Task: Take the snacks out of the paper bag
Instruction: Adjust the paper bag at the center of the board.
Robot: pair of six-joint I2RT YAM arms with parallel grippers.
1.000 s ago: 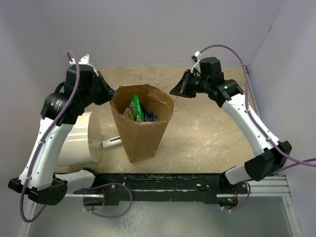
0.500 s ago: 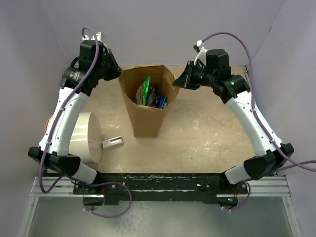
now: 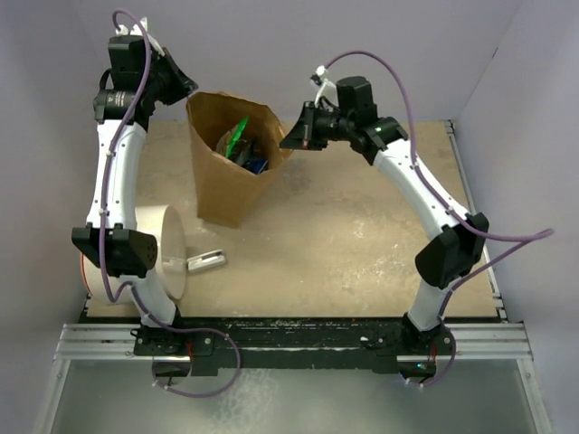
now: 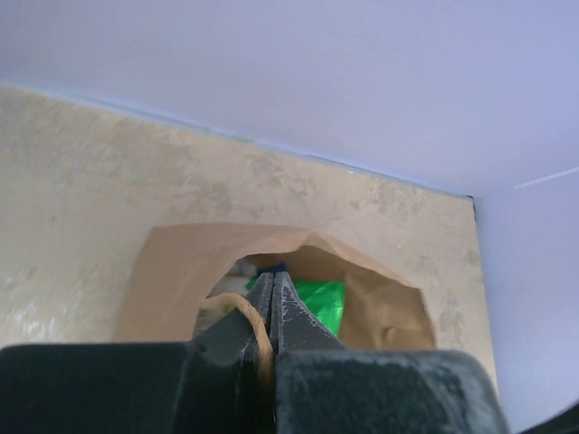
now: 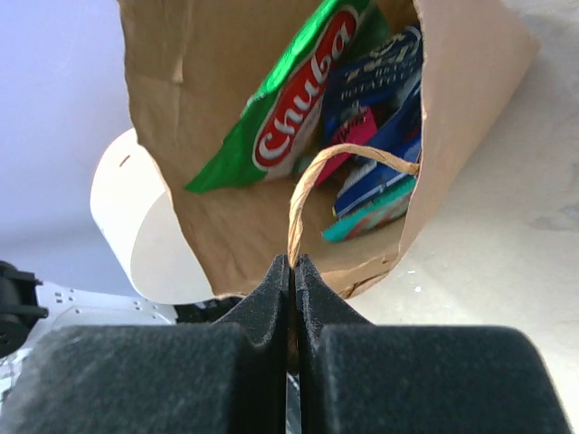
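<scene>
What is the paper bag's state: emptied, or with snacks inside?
Not emptied. The right wrist view looks into the paper bag and shows a green packet and smaller blue packets inside.

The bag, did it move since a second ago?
Yes. The bag has gone toward the back wall and a bit left: its bottom was beside the small white bar before, and now lies well beyond it.

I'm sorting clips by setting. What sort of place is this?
Probably a lab test cell: plain walls box in the tabletop, and the left arm and right arm are bolted to a metal rail.
</scene>
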